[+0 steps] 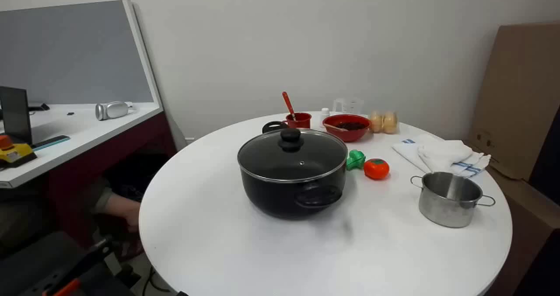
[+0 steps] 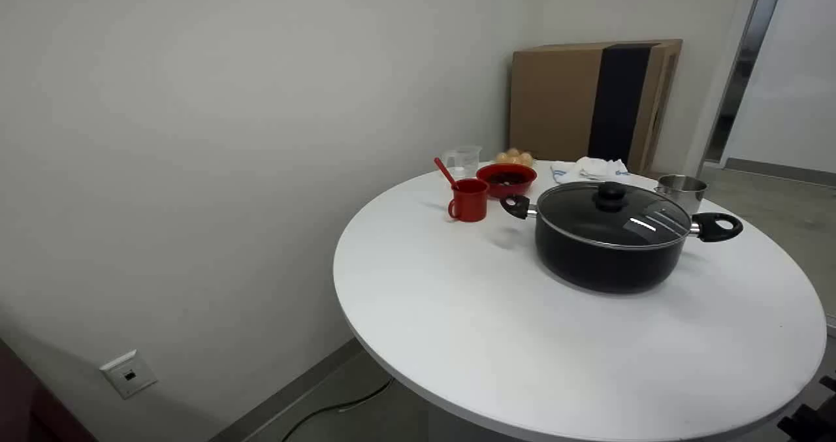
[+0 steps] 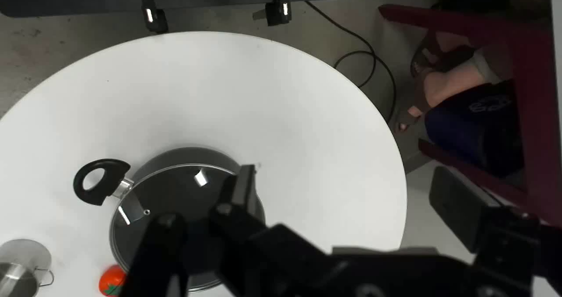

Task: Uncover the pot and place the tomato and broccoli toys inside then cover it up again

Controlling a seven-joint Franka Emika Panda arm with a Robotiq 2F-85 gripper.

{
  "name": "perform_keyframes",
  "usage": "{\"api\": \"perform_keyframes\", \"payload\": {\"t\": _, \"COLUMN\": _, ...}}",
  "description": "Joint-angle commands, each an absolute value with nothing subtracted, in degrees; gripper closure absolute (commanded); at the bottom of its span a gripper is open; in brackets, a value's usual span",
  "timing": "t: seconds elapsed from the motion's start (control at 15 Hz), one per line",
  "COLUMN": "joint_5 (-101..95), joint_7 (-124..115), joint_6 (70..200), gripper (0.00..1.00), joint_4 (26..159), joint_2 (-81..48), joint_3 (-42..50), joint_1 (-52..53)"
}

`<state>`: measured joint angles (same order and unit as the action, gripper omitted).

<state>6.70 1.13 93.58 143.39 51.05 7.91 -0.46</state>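
In an exterior view, lid (image 1: 280, 162) on pot (image 1: 278, 202); broccoli (image 1: 355, 160) and tomato (image 1: 376, 169) just beside it on the table (image 1: 245, 256). In an exterior view, red mug (image 2: 469, 204) near the pot. In the wrist view, a released gripper (image 3: 349, 187), spread wide.

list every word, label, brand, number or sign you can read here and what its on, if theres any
No text can be read for certain. Marks too small or blurred to read:
yellow device: pale label, unreadable
clear measuring cup: faint markings, unreadable
cardboard box: small marks low on its face, unreadable
dark blue item: pale mark, unreadable
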Motion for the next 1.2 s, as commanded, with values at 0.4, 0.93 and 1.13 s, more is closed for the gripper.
{"api": "perform_keyframes", "payload": {"t": 0.4, "joint_5": 1.54, "joint_7": 4.19, "joint_6": 96.43, "gripper": 0.00, "joint_4": 143.17, "joint_2": 46.68, "joint_3": 8.75, "joint_1": -4.72}}
{"api": "perform_keyframes", "payload": {"t": 0.93, "joint_5": 1.49, "joint_7": 8.44, "joint_6": 109.42, "gripper": 0.00, "joint_4": 143.55, "joint_2": 36.71, "joint_3": 11.61, "joint_1": -5.31}}
{"api": "perform_keyframes", "payload": {"t": 1.13, "joint_5": 1.84, "joint_7": 10.78, "joint_6": 114.30, "gripper": 0.00, "joint_4": 141.89, "joint_2": 31.68, "joint_3": 13.01, "joint_1": -5.34}}
